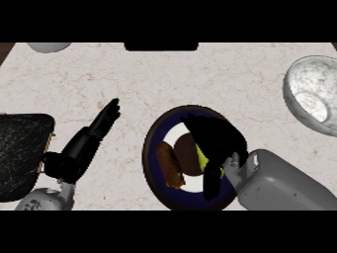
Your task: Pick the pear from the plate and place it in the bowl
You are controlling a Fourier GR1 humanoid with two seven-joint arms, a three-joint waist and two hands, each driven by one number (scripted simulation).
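A dark blue plate (153, 163) with a white centre lies at the middle of the counter. On it a yellow-green pear (201, 157) shows only as a sliver, mostly hidden under my right hand (216, 141). That hand hangs over the plate's right half, open, with its fingers stretched across the pear towards the far rim and its thumb spread towards the near rim. A white marbled bowl (322, 96) stands at the right edge, apart from the plate. My left hand (91, 141) rests open on the counter left of the plate, fingers straight and pointing away.
Also on the plate are a round brown item (186, 154) and a long brown item (169, 165). A black tray (10, 155) fills the left edge. A grey rounded object (48, 47) and a black object (160, 46) sit at the far edge.
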